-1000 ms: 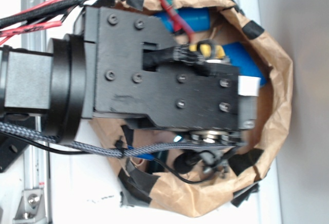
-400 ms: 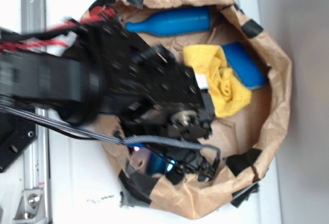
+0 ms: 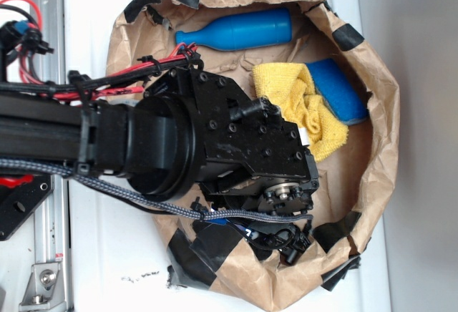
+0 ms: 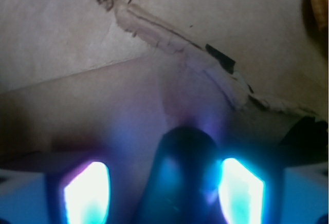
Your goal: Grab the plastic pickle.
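Since a moment ago the arm has steadied low in the paper bag (image 3: 386, 147), its body hiding the bag's lower part. A blue bottle (image 3: 240, 31) lies by the top rim; a yellow cloth (image 3: 304, 108) overlaps a blue block (image 3: 338, 89). From the wrist, the gripper (image 4: 163, 190) stands apart, glowing fingers (image 4: 86, 192) flanking the plastic pickle (image 4: 180, 175), dark, glossy, round-ended, on the bag floor.

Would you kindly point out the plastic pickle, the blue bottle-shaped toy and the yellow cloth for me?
plastic pickle (image 4: 185, 147): wrist view, on its rounded dark end between the glowing fingers.
blue bottle-shaped toy (image 3: 247, 31): exterior view, on the middle of its body.
yellow cloth (image 3: 304, 108): exterior view, on its crumpled middle.
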